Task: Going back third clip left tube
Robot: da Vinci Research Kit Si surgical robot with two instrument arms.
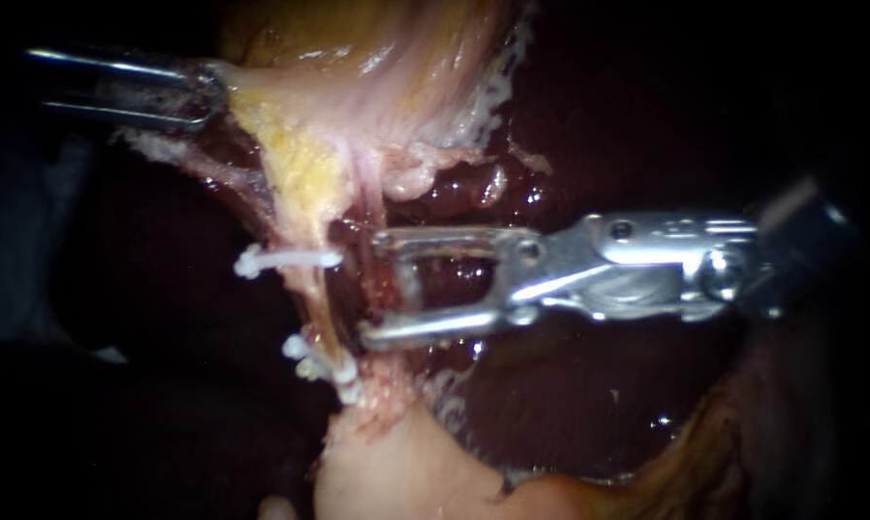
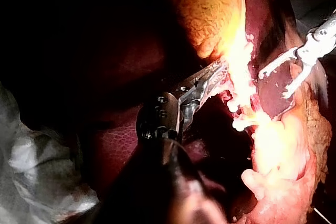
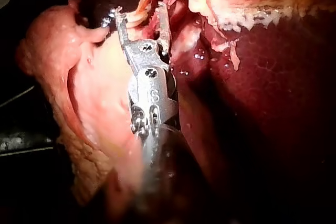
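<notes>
A thin pale tube [image 1: 311, 289] runs down from the yellow-pink gallbladder [image 1: 357, 67]. It carries a white clip [image 1: 285, 258] and, lower down, two more white clips [image 1: 324, 364] close together. My right instrument [image 1: 370, 286] comes in from the right with its jaws open and empty. Its tips lie just right of the tube, between the upper clip and the lower pair. My left instrument [image 1: 213, 91] is shut on gallbladder tissue at the upper left and holds it taut. In the wrist views both show too: left instrument [image 2: 220, 69], right instrument [image 3: 140, 11].
Dark red liver [image 1: 598, 404] fills the background behind and below my right instrument. A pale lump of tissue [image 1: 386, 462] sits under the lower clips. Frayed whitish tissue [image 1: 483, 96] edges the gallbladder above my right instrument's jaws.
</notes>
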